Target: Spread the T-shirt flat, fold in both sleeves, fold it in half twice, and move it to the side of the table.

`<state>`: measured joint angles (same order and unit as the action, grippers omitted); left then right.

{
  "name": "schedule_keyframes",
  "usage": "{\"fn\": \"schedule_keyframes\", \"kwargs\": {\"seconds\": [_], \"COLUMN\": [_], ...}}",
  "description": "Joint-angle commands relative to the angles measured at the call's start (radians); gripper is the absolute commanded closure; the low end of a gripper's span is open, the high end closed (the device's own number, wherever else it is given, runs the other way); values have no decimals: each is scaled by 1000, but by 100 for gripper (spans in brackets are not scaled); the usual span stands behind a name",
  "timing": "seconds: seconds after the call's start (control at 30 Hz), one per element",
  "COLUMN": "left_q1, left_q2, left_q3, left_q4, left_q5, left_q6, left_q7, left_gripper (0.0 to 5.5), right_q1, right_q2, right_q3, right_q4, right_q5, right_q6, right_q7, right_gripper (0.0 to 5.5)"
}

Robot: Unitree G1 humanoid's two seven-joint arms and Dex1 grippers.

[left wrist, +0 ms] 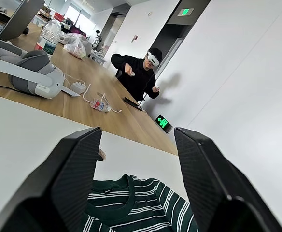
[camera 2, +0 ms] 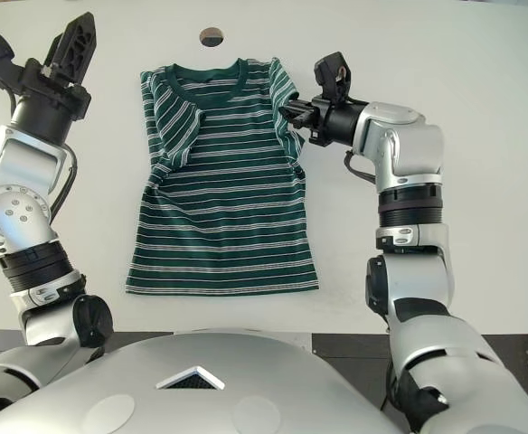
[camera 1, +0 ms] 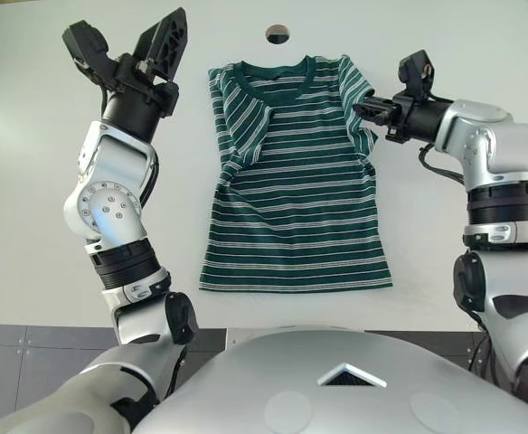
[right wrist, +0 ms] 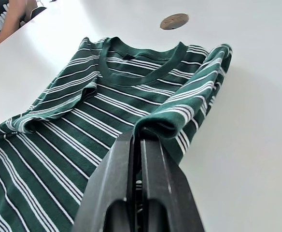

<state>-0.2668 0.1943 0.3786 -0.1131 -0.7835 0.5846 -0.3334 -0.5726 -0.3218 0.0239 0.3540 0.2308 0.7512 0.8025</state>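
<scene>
A green T-shirt (camera 1: 296, 203) with white stripes lies face up on the white table (camera 1: 29, 262), collar at the far end. Its left sleeve (camera 1: 246, 127) is folded in over the chest. The right sleeve (camera 1: 359, 95) is lifted and curled inward, and my right gripper (camera 1: 363, 109) is shut on its edge, the pinched fold showing in the right wrist view (right wrist: 162, 121). My left gripper (camera 1: 127, 36) is held up above the table to the left of the collar, open, with nothing between its fingers (left wrist: 78, 179).
A small round dark grommet (camera 1: 278, 34) sits in the table just beyond the collar. The table's front edge (camera 1: 47, 323) runs close below the shirt's hem. Bare white surface lies on both sides of the shirt.
</scene>
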Motion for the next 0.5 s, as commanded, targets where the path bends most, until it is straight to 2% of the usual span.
{"fn": "schedule_keyframes", "kwargs": {"seconds": [0.03, 0.4, 0.5], "left_q1": [-8, 13, 11], "left_q2": [-2, -19, -25], "left_q3": [-5, -41, -52], "left_q4": [2, -10, -5], "left_q5": [-6, 4, 6], "left_q6": [-4, -16, -19], "left_q7": [12, -5, -9], "left_gripper": [267, 267, 267], "right_q1": [20, 45, 48], "right_q2": [19, 86, 94], "right_q3": [39, 95, 91], "right_q4": [-13, 78, 79], "right_q5": [1, -14, -12], "right_q6": [9, -47, -52], "right_q7": [-12, -52, -63], "right_gripper": [535, 535, 492]}}
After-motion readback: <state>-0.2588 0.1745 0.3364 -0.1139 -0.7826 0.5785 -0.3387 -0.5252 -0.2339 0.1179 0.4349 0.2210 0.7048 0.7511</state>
